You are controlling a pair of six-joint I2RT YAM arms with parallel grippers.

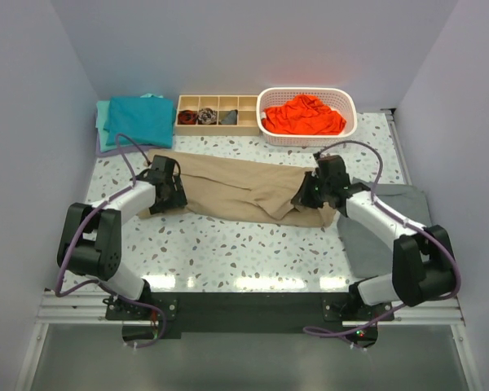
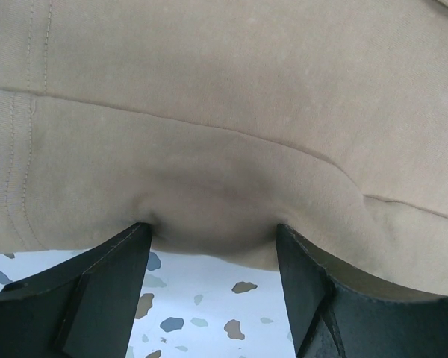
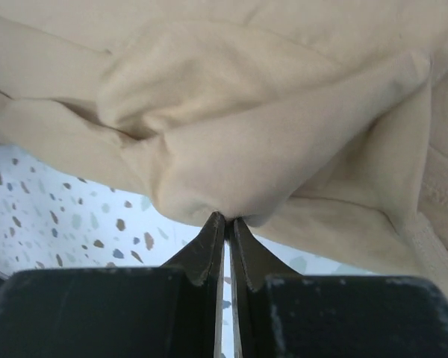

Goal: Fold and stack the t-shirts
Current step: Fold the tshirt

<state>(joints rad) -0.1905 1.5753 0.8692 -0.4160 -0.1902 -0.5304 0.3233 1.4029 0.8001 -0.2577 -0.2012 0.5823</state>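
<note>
- Tan shirt (image 1: 244,189) lies across mid tabletop (image 1: 228,244), long axis 9 to 3 o'clock. It looks doubled over lengthwise, w/ rumpled layers at the 3 o'clock end.
- Teal shirt (image 1: 138,120) sits folded flat at 10 o'clock. Orange-red shirt (image 1: 306,114) is crumpled in the white basket (image 1: 350,122) at 1 o'clock.
- Left hand (image 1: 169,191) is at the tan shirt's 9 o'clock end. Its fingers are apart, w/ a soft bulge of the cloth edge between them, not squeezed.
- Right hand (image 1: 310,194) is at the 3 o'clock end. Its fingers are together, clamped on a small pinch of tan cloth at the very tips.
- Handling, our read: light, limp cotton w/ no stiffness, so it sags and wrinkles betw. grips. It's not fragile, but a thin tip pinch could slide out.
- Where to hold, we think: at the hem or corners, all layers together, deeper in the fingers. Taking both ends at once would keep the span taut.
- Hidden: the arms cover both shirt ends in the top view, so we can't place sleeves or collar.
- Wrist views are cropped close, so we can't tell how many layers the right hand has caught.
- Grey cloth (image 1: 361,243) at 4 o'clock is partly under the right arm.
- In the basket we can't tell if it's one shirt or more. A paler layer shows under the teal, maybe a 2nd shirt; unclear.
</note>
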